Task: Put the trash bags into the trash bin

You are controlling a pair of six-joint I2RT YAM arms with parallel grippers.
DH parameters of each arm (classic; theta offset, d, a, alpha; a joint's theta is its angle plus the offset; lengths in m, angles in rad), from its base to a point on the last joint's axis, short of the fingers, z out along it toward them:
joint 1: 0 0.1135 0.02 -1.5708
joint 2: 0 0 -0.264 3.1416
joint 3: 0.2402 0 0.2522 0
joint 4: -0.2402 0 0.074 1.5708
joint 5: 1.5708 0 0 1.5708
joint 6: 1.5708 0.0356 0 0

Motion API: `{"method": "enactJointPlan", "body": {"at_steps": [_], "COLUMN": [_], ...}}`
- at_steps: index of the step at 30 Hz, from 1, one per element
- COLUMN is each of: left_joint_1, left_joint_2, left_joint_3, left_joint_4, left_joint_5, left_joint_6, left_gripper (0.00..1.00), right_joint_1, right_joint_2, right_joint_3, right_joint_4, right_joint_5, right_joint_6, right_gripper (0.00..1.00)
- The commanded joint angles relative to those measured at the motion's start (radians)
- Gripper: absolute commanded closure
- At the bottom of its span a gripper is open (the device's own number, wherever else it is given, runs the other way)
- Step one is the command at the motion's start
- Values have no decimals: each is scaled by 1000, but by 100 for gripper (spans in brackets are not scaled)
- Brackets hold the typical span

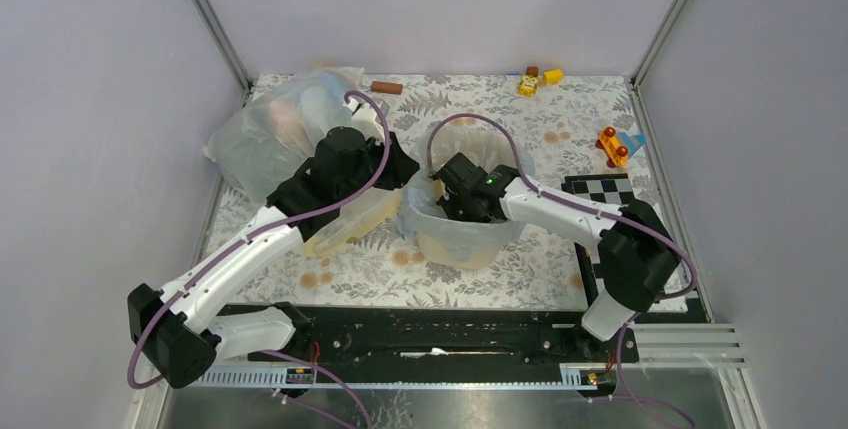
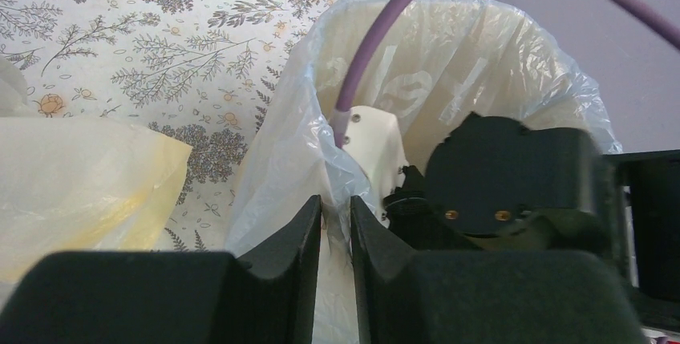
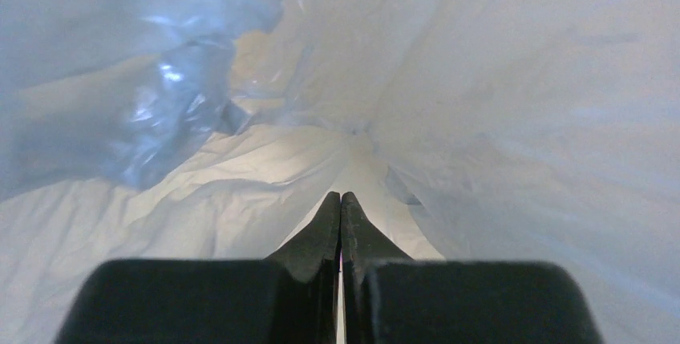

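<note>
The cream-beige trash bin (image 1: 468, 249) stands at the table's middle. The pale blue translucent trash bag (image 1: 415, 211) lines it, with its rim draped over the bin's edge. My left gripper (image 1: 408, 187) is at the bin's left rim. In the left wrist view my left gripper (image 2: 335, 209) is shut on a fold of the bag (image 2: 281, 143). My right gripper (image 1: 462, 201) reaches down inside the bin. In the right wrist view it (image 3: 341, 196) is shut, tips together, with the bag's film (image 3: 200, 192) all around it.
A bulky clear whitish bag (image 1: 285, 124) lies at the back left, and a pale yellow bag (image 1: 352, 221) lies just left of the bin, also in the left wrist view (image 2: 80, 184). A brown cylinder (image 1: 386, 87), toy blocks (image 1: 538, 79), a toy (image 1: 613, 145) and a checkerboard (image 1: 600, 189) lie behind and to the right.
</note>
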Motion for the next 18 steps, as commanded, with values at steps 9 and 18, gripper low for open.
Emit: {"method": "enactJointPlan", "body": {"at_steps": [9,18], "left_joint_1": [0,1], "left_joint_2": [15,-3], "left_joint_3": [38,84], "left_joint_4": [17,-26], "left_joint_5": [5,-13], "left_joint_6": [16,34], "left_gripper": [78,54], "right_joint_1": [3,3], "right_joint_2": [-95,-187], "right_joint_3": [196,404], "right_joint_4": [-116,-223], "right_joint_5": [117,263], "right_joint_6": [2,-24], "right_gripper": [100,73]}}
